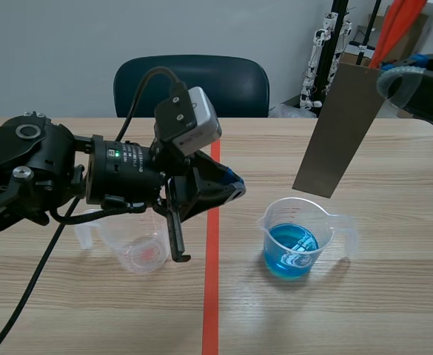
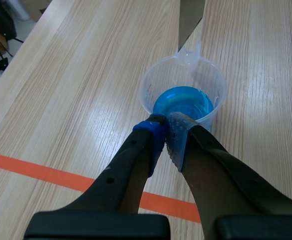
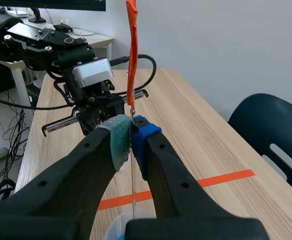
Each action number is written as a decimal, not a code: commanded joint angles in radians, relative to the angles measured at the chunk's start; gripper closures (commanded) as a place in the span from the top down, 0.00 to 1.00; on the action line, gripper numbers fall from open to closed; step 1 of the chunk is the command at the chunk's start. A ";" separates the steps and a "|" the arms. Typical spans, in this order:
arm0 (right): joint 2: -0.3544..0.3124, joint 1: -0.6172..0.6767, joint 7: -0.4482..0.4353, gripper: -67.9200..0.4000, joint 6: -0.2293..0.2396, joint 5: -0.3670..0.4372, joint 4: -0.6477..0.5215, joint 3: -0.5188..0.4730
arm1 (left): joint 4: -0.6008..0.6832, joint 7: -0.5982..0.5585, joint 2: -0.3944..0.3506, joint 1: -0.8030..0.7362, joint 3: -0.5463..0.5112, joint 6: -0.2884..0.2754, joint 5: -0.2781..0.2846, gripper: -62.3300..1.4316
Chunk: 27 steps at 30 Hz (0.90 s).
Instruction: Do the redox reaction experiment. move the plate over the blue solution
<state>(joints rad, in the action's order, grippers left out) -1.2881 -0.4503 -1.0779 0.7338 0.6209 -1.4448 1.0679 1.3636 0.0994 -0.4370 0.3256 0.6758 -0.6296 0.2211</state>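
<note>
The right claw (image 3: pixel 131 137) pinches the plate (image 1: pixel 340 129) so it hangs over the cup of blue solution (image 1: pixel 294 240), well inside the edges of the desk (image 1: pixel 394 318), ready to dip; the left claw (image 2: pixel 165 132), pressed together empty, hovers nearby

The plate (image 1: pixel 340 129) hung tilted from the right gripper (image 1: pixel 395 80), its lower end just above the far rim of the measuring cup (image 1: pixel 297 240) holding the solution (image 1: pixel 290 250). This cup stood right of the tape line (image 1: pixel 211 288). A second measuring cup (image 1: pixel 138 248) stood left of the line, under the left gripper (image 1: pixel 231 188).
</note>
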 commanded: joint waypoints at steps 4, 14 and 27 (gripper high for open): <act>-0.011 -0.018 -0.015 0.01 0.012 0.023 -0.007 -0.016 | 0.021 0.004 0.010 0.042 0.035 0.005 0.014 0.09; -0.011 -0.018 -0.015 0.01 0.012 0.023 -0.007 -0.016 | 0.018 0.007 0.017 0.053 0.043 0.005 0.014 0.09; -0.011 -0.018 -0.016 0.01 0.012 0.023 -0.007 -0.016 | -0.009 0.017 0.040 0.055 0.044 -0.003 0.014 0.09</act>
<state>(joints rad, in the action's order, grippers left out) -1.2881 -0.4503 -1.0782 0.7338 0.6209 -1.4448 1.0679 1.3476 0.1280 -0.4042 0.3660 0.7208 -0.6312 0.2211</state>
